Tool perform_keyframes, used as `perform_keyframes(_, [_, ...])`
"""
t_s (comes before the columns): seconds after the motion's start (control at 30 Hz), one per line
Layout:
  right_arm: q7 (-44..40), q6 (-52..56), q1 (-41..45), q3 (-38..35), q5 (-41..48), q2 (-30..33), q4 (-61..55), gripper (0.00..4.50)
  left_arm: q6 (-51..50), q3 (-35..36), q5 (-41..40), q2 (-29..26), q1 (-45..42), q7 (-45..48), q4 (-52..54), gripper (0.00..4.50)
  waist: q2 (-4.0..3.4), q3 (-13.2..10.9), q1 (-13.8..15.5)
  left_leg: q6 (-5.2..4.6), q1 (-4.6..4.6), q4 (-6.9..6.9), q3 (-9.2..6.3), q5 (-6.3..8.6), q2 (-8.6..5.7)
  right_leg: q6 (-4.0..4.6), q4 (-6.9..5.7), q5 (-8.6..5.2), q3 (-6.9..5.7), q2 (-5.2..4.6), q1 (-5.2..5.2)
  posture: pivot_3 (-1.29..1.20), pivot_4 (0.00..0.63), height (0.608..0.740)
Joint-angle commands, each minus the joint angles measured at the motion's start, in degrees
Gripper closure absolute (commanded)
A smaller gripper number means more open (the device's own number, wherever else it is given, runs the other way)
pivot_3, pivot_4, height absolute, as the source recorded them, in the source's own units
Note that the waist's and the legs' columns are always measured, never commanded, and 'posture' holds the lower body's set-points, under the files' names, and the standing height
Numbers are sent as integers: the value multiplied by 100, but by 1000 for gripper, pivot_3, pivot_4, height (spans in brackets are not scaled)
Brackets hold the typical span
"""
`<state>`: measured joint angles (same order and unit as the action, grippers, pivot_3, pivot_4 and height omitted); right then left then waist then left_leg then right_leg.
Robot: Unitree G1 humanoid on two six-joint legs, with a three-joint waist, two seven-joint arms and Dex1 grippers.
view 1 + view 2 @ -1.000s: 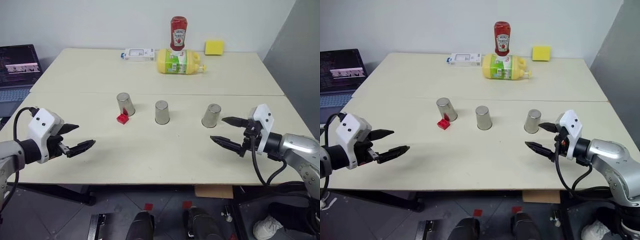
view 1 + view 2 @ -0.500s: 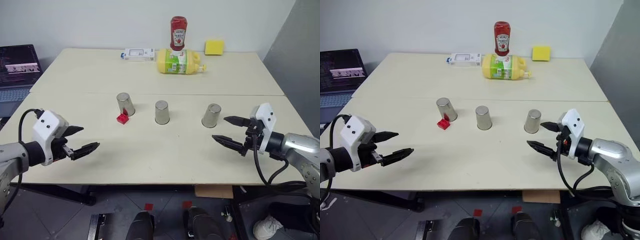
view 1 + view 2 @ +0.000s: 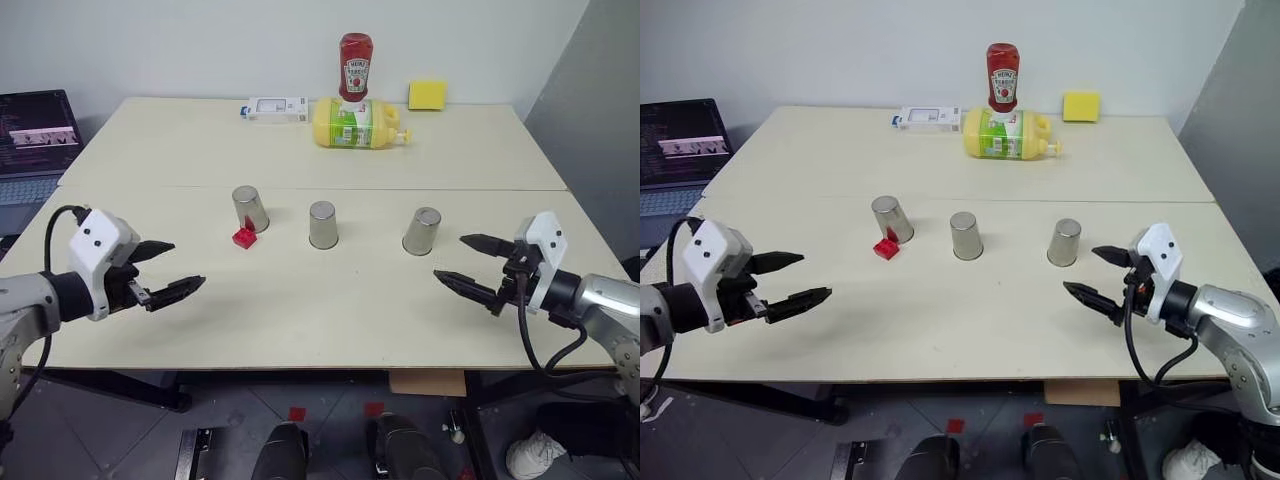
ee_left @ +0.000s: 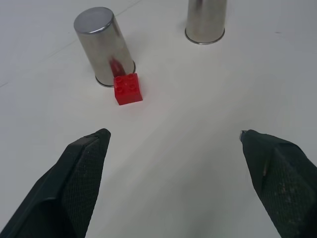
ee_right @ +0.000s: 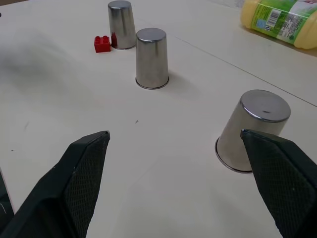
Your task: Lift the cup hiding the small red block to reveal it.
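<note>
Already exposed: small bright red block [image 3: 244,237] sits on the table, touching the leftmost upside-down silvery metal cup [image 3: 250,209]. Left gripper [image 3: 166,269] and right gripper [image 3: 476,267] spread wide, empty, drifting slightly; task looks not yet begun.

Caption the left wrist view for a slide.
Open left hand facing a red block that sits exposed beside an upside-down cup.

light: bright, even | shadows: soft, faint | focus: sharp
</note>
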<state>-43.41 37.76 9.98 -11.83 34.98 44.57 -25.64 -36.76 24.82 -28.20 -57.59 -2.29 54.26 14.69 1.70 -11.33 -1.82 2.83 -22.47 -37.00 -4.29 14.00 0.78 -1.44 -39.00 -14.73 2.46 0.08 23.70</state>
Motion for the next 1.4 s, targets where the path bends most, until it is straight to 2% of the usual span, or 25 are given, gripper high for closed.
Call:
perform_keyframes(0.03, [28, -75, 87, -147, 12, 73, -213, 0, 142, -31, 9, 20, -137, -21, -19, 37, 0, 0, 0, 0, 0, 0, 0, 0, 0, 0, 0, 0, 0, 0, 0, 0, 150, 740])
perform_keyframes(1.4, [-169, -379, 360, 92, -64, 16, 66, 0, 241, -200, 90, 10, -308, 39, -208, 37, 0, 0, -1, 0, 1, -1, -1, 0, 0, 0, 0, 0, 1, 0, -1, 0, 150, 740])
